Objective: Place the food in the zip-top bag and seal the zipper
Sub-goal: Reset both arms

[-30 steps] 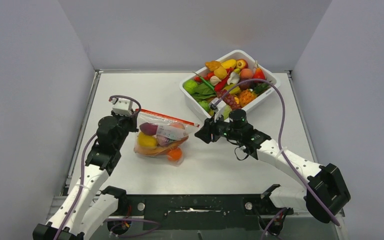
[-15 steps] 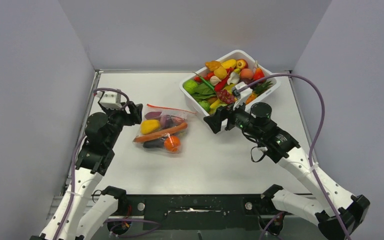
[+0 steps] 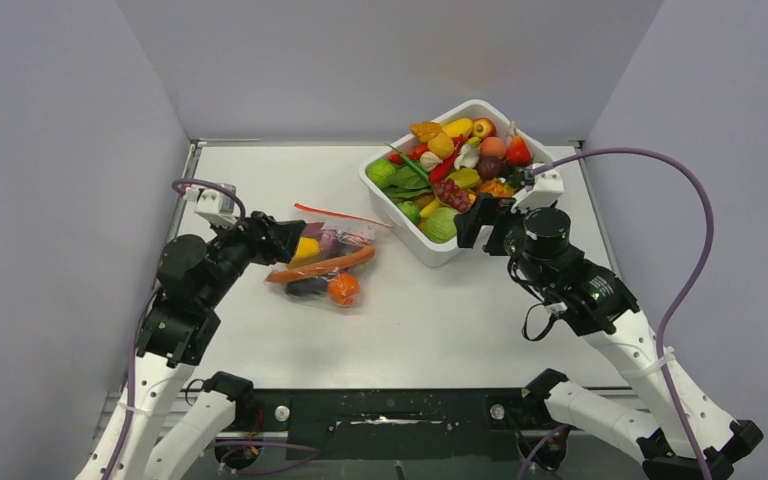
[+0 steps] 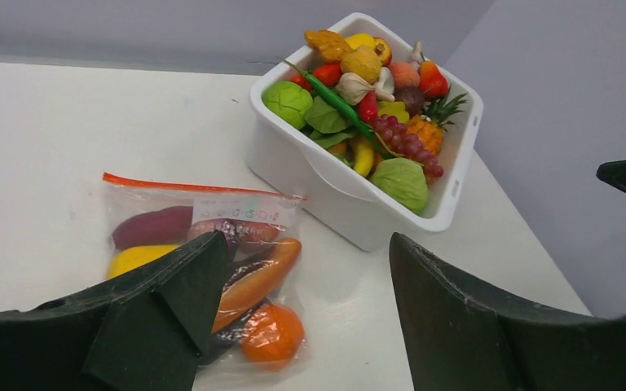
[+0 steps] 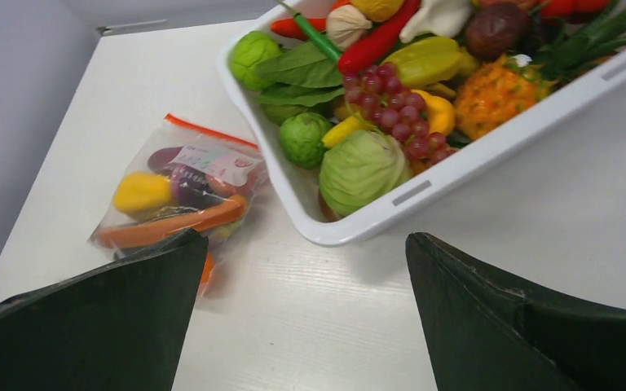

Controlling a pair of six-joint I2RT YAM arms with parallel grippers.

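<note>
The clear zip-top bag (image 3: 328,258) lies flat on the table, left of centre. Inside it the food shows: an orange ball (image 3: 343,290), a long orange-red sausage shape (image 3: 322,266), a yellow pepper (image 3: 306,247) and a purple piece (image 4: 151,226). The red-orange zipper (image 3: 340,215) runs as one straight strip along the bag's far edge. My left gripper (image 3: 282,238) hangs open over the bag's left end, touching nothing. My right gripper (image 3: 478,222) is open and empty, off to the bag's right by the tub. The bag (image 5: 183,183) also shows in the right wrist view.
A white tub (image 3: 430,250) heaped with toy fruits and vegetables stands at the back right, its near corner close to the bag and to my right gripper. Grey walls close in the table at the left, right and back.
Both grippers opened and let go of the bag's ends. The bag dropped flat onto the table. The left arm rose, the right arm swung right toward the tub.
</note>
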